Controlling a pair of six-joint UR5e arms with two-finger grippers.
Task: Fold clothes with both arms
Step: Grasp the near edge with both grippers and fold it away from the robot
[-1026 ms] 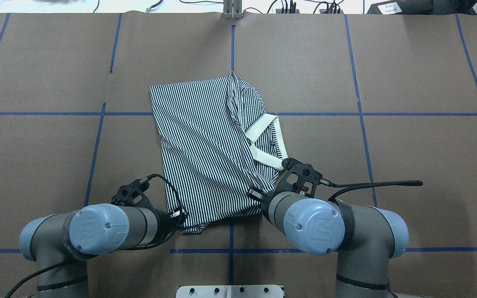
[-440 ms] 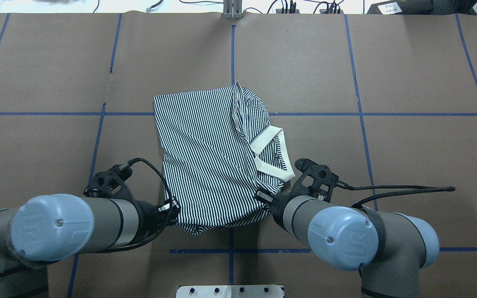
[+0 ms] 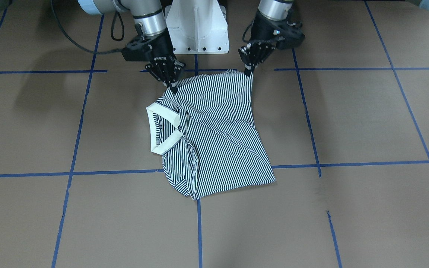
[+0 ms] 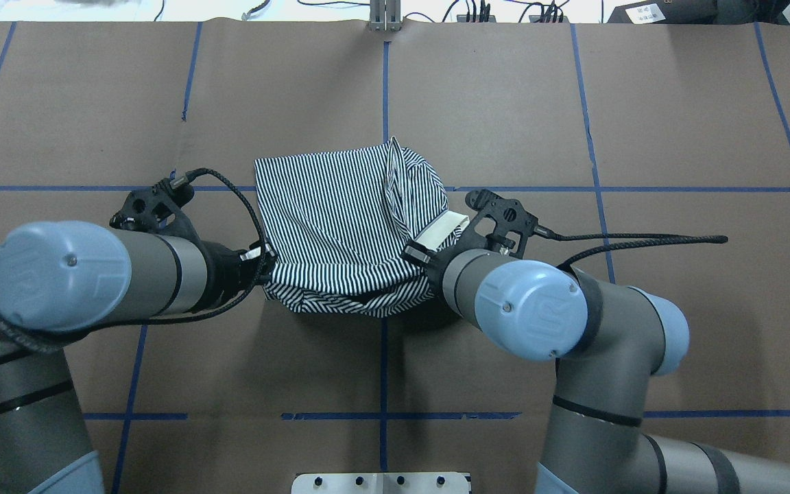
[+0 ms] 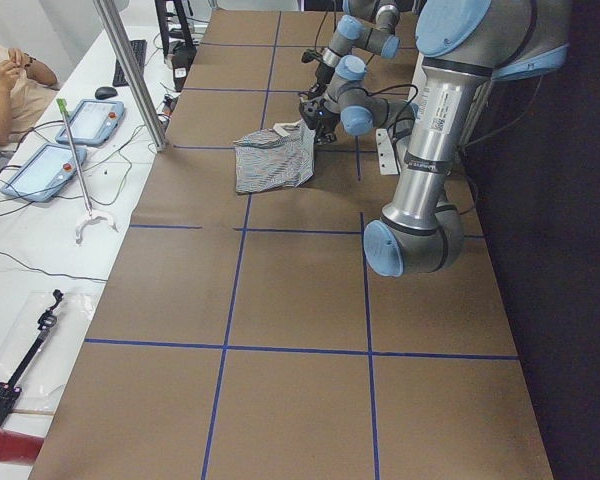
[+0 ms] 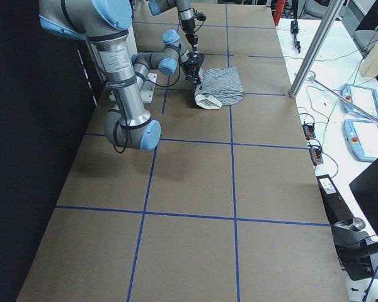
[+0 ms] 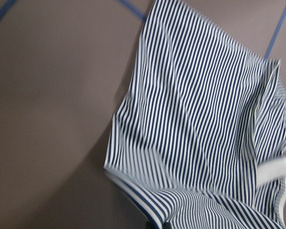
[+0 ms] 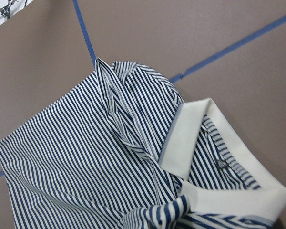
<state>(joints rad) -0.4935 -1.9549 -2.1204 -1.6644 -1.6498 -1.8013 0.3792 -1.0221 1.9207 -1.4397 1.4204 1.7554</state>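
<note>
Polo shirt (image 3: 222, 126): soft fabric with fine navy-and-white stripes and a plain cream collar (image 3: 169, 143). It sits mid-bench, partly folded and creased. The far portion lies flat on the matt brown bench (image 3: 348, 123), which is ruled with blue tape lines (image 3: 348, 164). The near edge is raised off the surface. The left fingers (image 3: 251, 65) are clamped on one near corner. The right fingers (image 3: 169, 76) are clamped on the other, beside the collar. Both pairs are black and tapered.
</note>
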